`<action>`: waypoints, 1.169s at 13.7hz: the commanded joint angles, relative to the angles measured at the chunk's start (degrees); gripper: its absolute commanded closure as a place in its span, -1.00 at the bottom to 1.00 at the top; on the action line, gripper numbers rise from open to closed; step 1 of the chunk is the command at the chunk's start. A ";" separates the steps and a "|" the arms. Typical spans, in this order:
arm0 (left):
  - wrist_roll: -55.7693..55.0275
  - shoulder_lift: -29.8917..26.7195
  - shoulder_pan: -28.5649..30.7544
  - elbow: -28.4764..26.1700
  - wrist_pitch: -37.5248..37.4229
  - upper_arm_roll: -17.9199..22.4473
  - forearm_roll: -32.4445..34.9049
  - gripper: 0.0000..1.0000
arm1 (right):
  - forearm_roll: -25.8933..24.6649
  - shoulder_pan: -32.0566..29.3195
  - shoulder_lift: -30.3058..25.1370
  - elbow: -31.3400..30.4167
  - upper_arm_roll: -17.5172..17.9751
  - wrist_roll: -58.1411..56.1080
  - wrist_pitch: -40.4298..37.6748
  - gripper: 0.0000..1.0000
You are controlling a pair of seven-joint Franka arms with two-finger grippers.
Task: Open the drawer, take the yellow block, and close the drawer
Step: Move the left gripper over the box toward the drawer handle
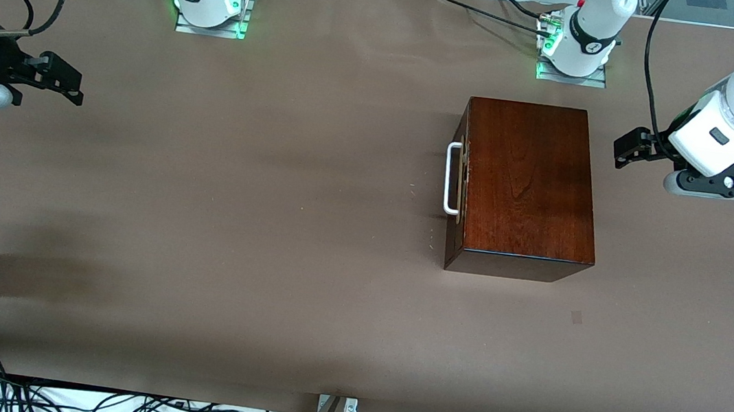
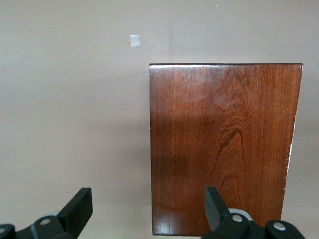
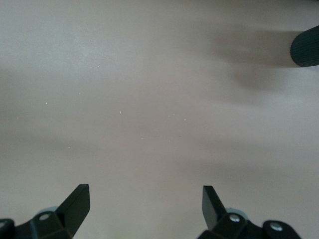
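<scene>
The right gripper (image 1: 70, 81) hovers with jaws spread over bare table (image 1: 264, 256) at the right arm's end. The drawer (image 1: 459, 175) sits shut in its box (image 1: 528, 183), white handle (image 1: 451, 177) facing the right arm. The left gripper (image 1: 629, 147), jaws spread, hangs beside the box. No yellow block shows.

One box (image 1: 532, 183) is sitting on one table (image 1: 234, 218), showing one drawer (image 1: 460, 182) with one handle (image 1: 451, 177). Two arms are showing two grippers: left (image 1: 629, 149), right (image 1: 67, 78).
</scene>
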 commanded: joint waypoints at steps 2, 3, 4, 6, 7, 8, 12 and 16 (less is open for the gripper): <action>0.05 1.95 0.38 2.99 -0.80 0.24 0.03 -1.00 | 0.85 0.15 -0.07 0.53 -0.02 0.68 0.00 -1.00; 0.05 2.13 0.56 3.60 -1.06 0.24 0.03 -1.00 | 0.85 0.15 -0.07 0.53 -0.02 0.68 -0.08 -1.00; 0.14 2.31 0.56 3.78 -1.06 0.15 0.03 -1.00 | 0.94 0.15 -0.07 0.53 -0.02 0.68 0.00 -1.00; 0.05 3.19 0.47 4.31 -1.24 0.24 0.03 -1.00 | 0.85 0.15 -0.07 0.53 -0.02 0.68 -0.08 -1.00; -0.12 3.10 0.56 4.22 -1.32 0.15 -0.32 -1.00 | 0.94 0.15 -0.07 0.53 -0.02 0.68 -0.08 -1.00; -0.39 3.10 0.38 4.22 -1.41 -0.20 -0.23 -1.00 | 0.85 0.15 -0.07 0.53 -0.02 0.68 -0.08 -1.00; -0.21 3.19 -0.23 4.40 -2.81 -0.20 -0.41 -1.00 | 0.94 0.15 -0.07 0.53 -0.02 0.68 -0.08 -1.00; -0.12 3.28 -0.14 4.40 -4.31 -0.73 -0.50 -1.00 | 0.94 0.24 -0.07 0.53 -0.02 0.68 0.00 -1.00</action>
